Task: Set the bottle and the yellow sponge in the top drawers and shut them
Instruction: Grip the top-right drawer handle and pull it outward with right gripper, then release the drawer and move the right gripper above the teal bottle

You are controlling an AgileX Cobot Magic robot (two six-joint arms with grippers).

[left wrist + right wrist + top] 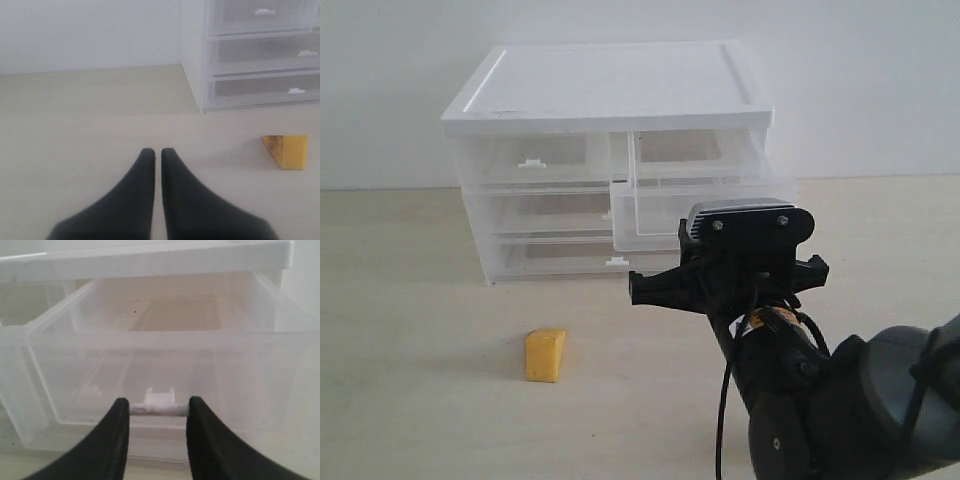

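Note:
The yellow sponge (546, 355) lies on the table in front of the cabinet's left half; the left wrist view also catches the sponge (287, 150). My left gripper (158, 152) hovers over bare table, shut and empty, well apart from the sponge. The right top drawer (705, 200) stands pulled out and looks empty. My right gripper (159, 410) is shut on its white tab handle (159, 396), a finger at each end. The left top drawer (535, 160) is pushed in. The bottle is out of view.
The white-topped cabinet (610, 85) stands at the back against a pale wall, with two full-width clear drawers (540, 215) pushed in under the top pair. My right arm's wrist (745, 240) fills the lower right of the exterior view.

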